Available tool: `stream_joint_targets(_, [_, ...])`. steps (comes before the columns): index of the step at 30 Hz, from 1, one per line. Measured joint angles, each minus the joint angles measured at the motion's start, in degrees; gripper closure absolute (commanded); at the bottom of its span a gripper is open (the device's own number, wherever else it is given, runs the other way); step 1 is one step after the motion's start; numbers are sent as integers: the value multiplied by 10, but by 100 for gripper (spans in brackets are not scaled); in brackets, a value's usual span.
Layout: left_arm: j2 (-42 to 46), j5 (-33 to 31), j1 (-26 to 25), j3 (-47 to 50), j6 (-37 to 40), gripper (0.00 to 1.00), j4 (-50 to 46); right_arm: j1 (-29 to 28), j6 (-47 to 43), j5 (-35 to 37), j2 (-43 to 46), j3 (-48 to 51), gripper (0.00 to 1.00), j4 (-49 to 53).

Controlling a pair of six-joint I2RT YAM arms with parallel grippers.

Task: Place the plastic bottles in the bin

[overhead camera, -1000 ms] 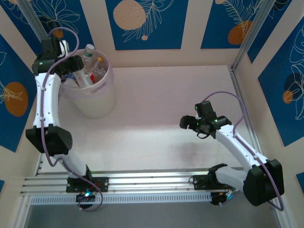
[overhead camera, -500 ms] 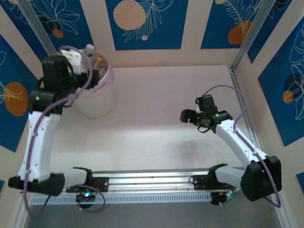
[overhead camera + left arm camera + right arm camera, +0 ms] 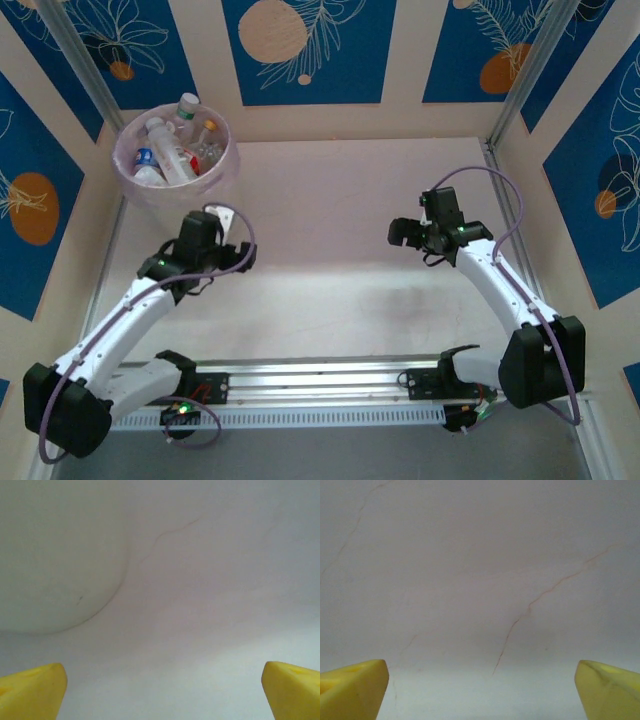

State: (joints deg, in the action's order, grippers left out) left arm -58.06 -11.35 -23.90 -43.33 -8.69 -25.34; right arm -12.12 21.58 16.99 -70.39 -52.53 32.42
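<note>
The bin [image 3: 229, 166], a round translucent pale pink basket, stands in the far left corner. Several plastic bottles [image 3: 178, 160] lie inside it, one with a red label, one with blue. My left gripper [image 3: 222, 252] hangs over the bare table in front of the bin, a little to its right. In the left wrist view the left gripper [image 3: 162, 692] is open, its yellow fingertips [image 3: 31, 692] wide apart with nothing between. My right gripper [image 3: 405, 232] is over the table's right half. The right wrist view shows it [image 3: 482, 690] open and empty over the veined tabletop.
Walls with blue leaf panels close the table at the back and on both sides. A metal post [image 3: 520, 75] stands at the far right corner. The aluminium rail [image 3: 320, 385] with both arm bases runs along the near edge. A rounded pale shape [image 3: 50, 570] sits upper left in the left wrist view.
My left arm has swung from over the bin down to the table in front of it, and its gripper has opened wide. The right gripper has risen slightly toward the back.
</note>
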Motion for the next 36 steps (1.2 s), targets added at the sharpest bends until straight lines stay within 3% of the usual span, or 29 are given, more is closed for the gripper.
stream_joint_targets(5, [-10,-93,9,56,2,0,79,27,-26,22,40,72,1,-55])
stream_joint_targets(10, [-14,-145,40,93,7,0,164,57,-47,34,97,163,1,-130])
stream_joint_targets(17, [-48,-153,107,164,31,0,295,70,-68,75,142,260,1,-259])
stream_joint_targets(29, [-205,-153,130,192,95,0,555,75,-107,87,90,280,1,-384])
stream_joint_targets(36, [-267,-140,140,192,106,0,648,89,-126,65,40,297,1,-465])
